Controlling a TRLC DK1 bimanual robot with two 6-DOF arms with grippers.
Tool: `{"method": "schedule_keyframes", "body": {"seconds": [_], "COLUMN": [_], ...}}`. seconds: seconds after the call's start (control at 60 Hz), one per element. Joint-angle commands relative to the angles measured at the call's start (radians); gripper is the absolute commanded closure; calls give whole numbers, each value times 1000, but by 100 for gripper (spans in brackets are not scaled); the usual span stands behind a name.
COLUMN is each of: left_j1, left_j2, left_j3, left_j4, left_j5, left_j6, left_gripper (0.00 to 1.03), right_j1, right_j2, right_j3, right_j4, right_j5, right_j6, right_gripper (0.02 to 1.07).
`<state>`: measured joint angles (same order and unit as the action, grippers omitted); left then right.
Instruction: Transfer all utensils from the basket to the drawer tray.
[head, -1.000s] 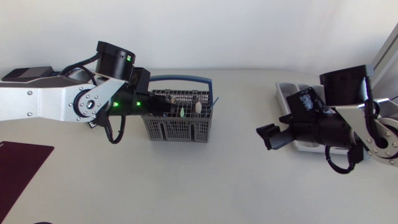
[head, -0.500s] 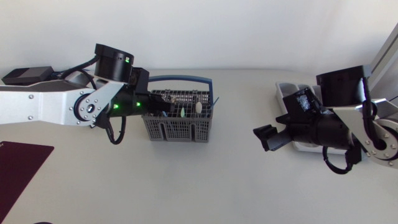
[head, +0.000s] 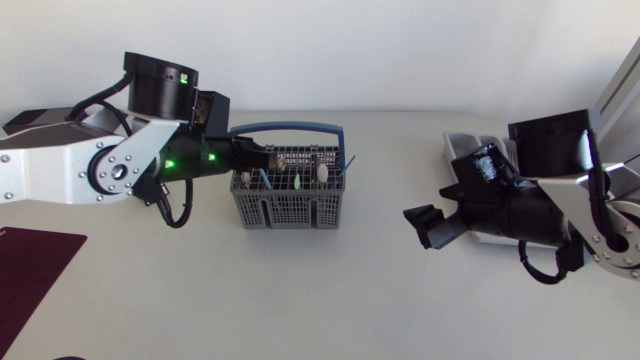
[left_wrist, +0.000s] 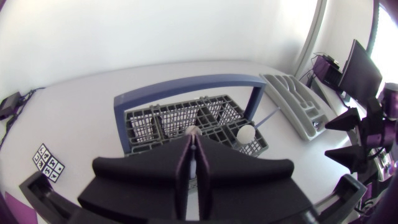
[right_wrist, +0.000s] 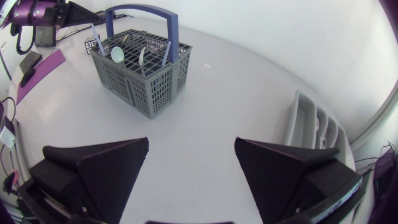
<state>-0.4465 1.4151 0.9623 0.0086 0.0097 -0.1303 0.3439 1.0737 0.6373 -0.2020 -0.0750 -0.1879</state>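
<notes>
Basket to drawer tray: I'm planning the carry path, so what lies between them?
Only bare table, per head view; the right tool hangs just beside that stretch.

Right arm (head: 540, 212) masks most of the drawer tray (head: 461, 146); left end effector's (left_wrist: 191, 140) fingers (left_wrist: 214, 167) conceal nearly all of a clamped utensil (left_wrist: 191, 131).
</notes>
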Motion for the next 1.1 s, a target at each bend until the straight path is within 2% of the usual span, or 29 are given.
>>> {"method": "schedule_keyframes", "body": {"seconds": [0.0,0.333,0.533,0.633,0.8,0.9,1.0,1.083], "left_j1": [-4,6,-29,-52,-38,-38,-50,-60], "left_j2": [-56,-226,-288,-280,-200,-146,-113,-88], "left_j3": [36,154,208,211,251,270,285,300], "left_j4": [-6,-131,-234,-286,-371,-409,-426,-435], "left_j5": [-1,1,22,96,312,403,444,481], "left_j6": [14,24,12,-32,-97,-100,-100,-109], "left_gripper": [100,100,100,100,100,100,100,100], "right_j1": [15,72,115,145,198,230,259,288], "right_j2": [-23,-67,-70,-66,-37,-4,49,95], "right_j3": [-22,10,73,122,205,246,289,312], "right_j4": [9,-22,-89,-122,-185,-201,-220,-220], "right_j5": [6,23,-6,-25,-112,-167,-215,-218], "right_j6": [-18,-35,-33,-19,15,27,31,34], "right_gripper": [7,7,7,7,7,7,7,7]}}
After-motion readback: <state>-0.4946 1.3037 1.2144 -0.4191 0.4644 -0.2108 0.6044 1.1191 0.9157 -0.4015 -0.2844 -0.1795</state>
